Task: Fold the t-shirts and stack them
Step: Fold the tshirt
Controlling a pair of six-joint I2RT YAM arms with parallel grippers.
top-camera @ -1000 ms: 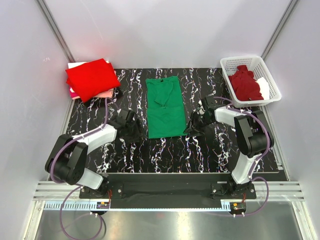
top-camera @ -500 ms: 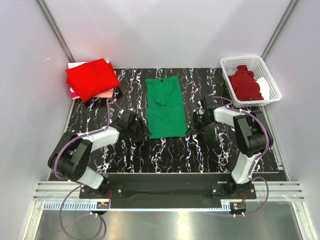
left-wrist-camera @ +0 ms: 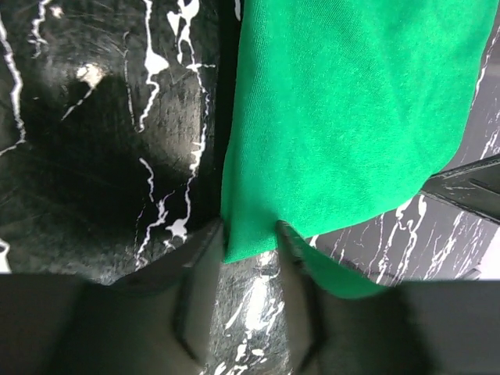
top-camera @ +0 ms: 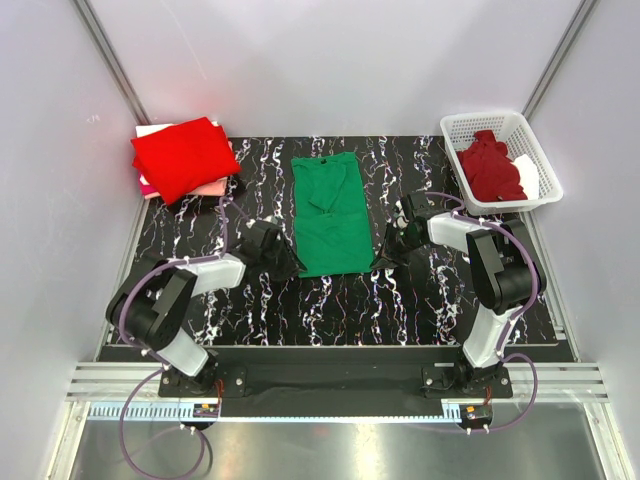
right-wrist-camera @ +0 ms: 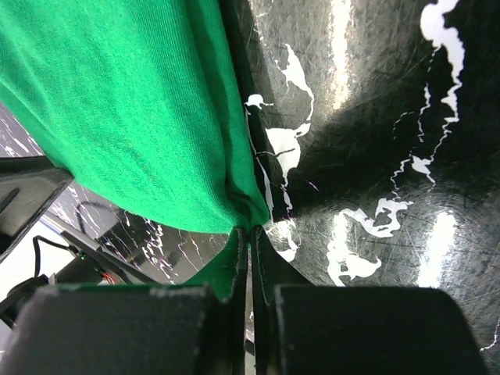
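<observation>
The emerald green t-shirt (top-camera: 330,215) lies folded into a long strip in the middle of the black marbled table. My left gripper (top-camera: 286,262) is open at the shirt's near left corner. In the left wrist view the corner of the green shirt (left-wrist-camera: 344,117) sits between the spread fingers of this gripper (left-wrist-camera: 250,229). My right gripper (top-camera: 384,254) is at the near right corner. In the right wrist view it (right-wrist-camera: 250,234) is shut on the green cloth (right-wrist-camera: 125,101). A folded bright red t-shirt (top-camera: 183,155) tops a stack at the far left.
Pale pink (top-camera: 210,188) and white cloth shows under the red shirt. A white lattice basket (top-camera: 480,117) at the far right holds a crumpled dark maroon t-shirt (top-camera: 490,170) and a white one (top-camera: 528,176). Grey walls close in the table on three sides.
My left gripper has moved right and reached the green shirt's near left corner. My right gripper has shifted slightly at the near right corner. The shirts have not moved.
</observation>
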